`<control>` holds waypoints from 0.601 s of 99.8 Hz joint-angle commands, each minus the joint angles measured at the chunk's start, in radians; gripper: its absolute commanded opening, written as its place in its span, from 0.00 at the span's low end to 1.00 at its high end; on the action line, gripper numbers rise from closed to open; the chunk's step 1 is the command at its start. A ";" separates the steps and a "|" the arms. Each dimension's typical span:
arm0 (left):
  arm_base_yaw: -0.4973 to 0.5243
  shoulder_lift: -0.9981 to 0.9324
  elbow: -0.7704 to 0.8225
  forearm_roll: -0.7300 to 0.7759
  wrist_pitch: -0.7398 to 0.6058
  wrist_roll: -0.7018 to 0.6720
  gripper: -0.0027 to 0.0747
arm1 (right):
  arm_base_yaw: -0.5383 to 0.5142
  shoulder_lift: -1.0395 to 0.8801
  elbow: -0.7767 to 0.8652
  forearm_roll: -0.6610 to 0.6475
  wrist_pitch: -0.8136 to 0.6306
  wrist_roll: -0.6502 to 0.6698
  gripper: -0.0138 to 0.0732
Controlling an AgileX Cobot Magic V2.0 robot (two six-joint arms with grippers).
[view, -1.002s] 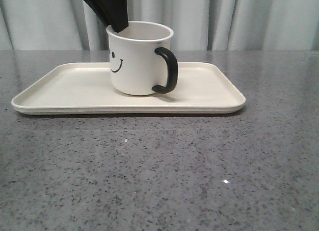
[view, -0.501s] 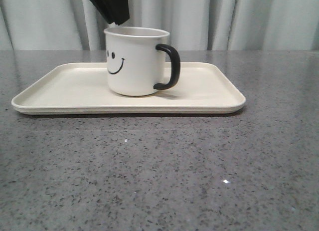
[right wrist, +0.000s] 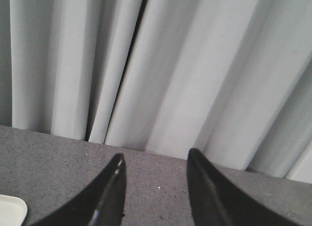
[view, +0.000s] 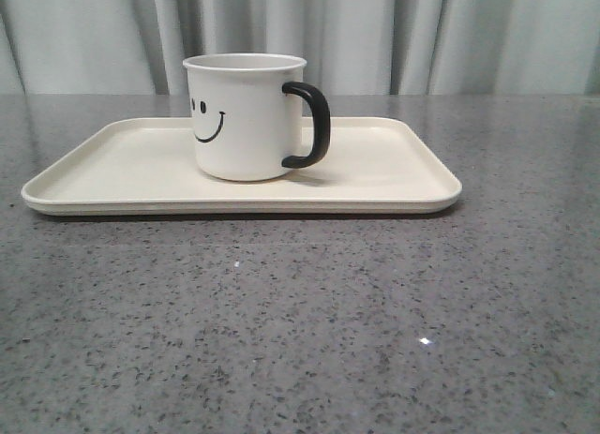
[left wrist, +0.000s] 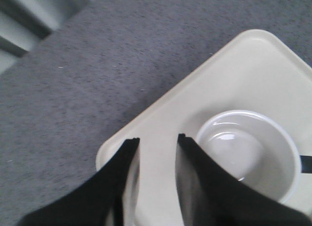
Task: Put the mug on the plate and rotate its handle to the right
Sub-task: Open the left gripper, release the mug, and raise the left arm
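Observation:
The white mug (view: 242, 115) with a black smiley face stands upright on the cream plate (view: 394, 176), left of the plate's middle. Its black handle (view: 312, 125) points to the right. No gripper shows in the front view. In the left wrist view my left gripper (left wrist: 157, 139) is open and empty, raised above the plate (left wrist: 243, 70), with the mug's open mouth (left wrist: 246, 153) beside one finger. In the right wrist view my right gripper (right wrist: 155, 158) is open and empty above the grey table, facing the curtain.
The grey speckled table (view: 300, 321) runs in front of and around the plate. A pale curtain (view: 450, 36) hangs behind. A corner of the plate (right wrist: 10, 209) shows at the edge of the right wrist view.
The left gripper let go of the mug's rim and rose out of the front view. The mug settled upright and shifted slightly left, its handle staying on the right.

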 commanded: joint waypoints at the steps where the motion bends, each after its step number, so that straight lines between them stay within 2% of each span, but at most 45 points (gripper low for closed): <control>1: -0.004 -0.114 -0.037 0.100 0.003 -0.039 0.29 | -0.003 0.001 -0.029 -0.022 -0.078 -0.006 0.53; 18: -0.004 -0.237 -0.037 0.262 0.003 -0.095 0.29 | -0.003 0.001 -0.029 -0.022 -0.081 -0.006 0.53; 32: -0.004 -0.343 -0.026 0.326 0.003 -0.100 0.29 | -0.003 0.011 -0.029 -0.022 -0.088 -0.006 0.53; 45: -0.004 -0.453 0.012 0.368 0.003 -0.147 0.24 | -0.003 0.014 -0.029 -0.022 -0.111 -0.006 0.53; 60: -0.004 -0.589 0.126 0.403 0.003 -0.189 0.17 | -0.003 0.014 -0.030 -0.022 -0.136 -0.006 0.53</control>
